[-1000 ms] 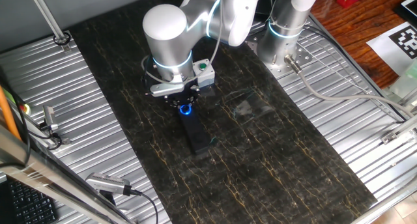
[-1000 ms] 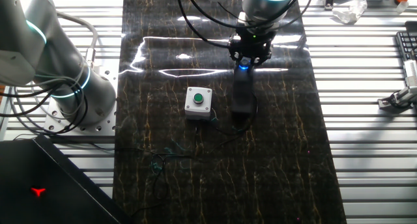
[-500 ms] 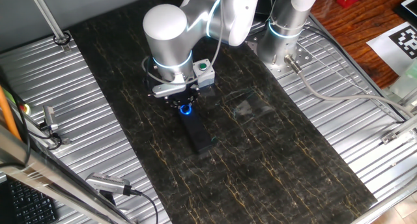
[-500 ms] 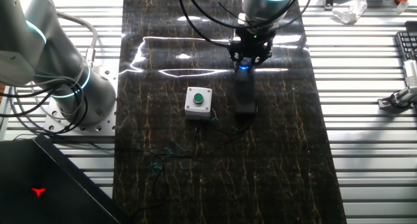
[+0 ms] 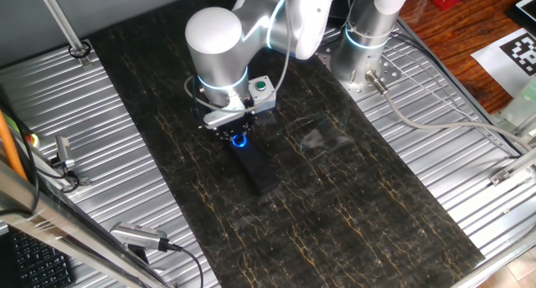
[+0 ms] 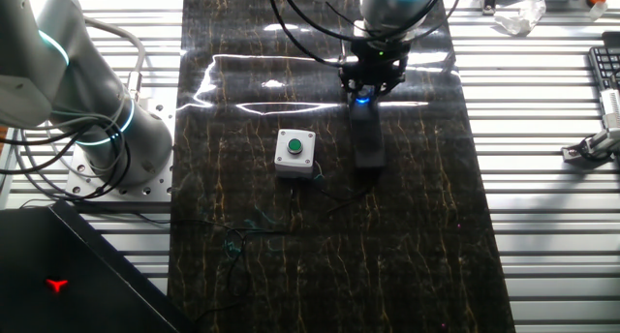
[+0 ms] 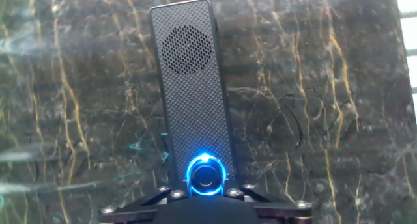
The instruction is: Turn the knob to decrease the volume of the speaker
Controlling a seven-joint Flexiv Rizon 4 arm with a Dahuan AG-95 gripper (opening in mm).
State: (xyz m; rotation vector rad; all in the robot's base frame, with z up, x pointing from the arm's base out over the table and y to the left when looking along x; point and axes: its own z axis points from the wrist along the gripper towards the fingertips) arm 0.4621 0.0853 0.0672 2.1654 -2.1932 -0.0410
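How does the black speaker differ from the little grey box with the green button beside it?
The speaker is a long, flat black bar; the grey box is short and squarish. The speaker carries a blue-lit knob at one end, under the gripper; the box carries a green button, untouched. Both lie on the dark mat.

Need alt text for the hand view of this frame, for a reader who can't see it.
A slim black speaker with a perforated grille lies lengthwise on a dark marble-patterned table, seen from directly above. Its knob, ringed in glowing blue light, sits at the near end, just ahead of the gripper at the bottom edge. The jaws themselves are not visible, so contact cannot be confirmed.
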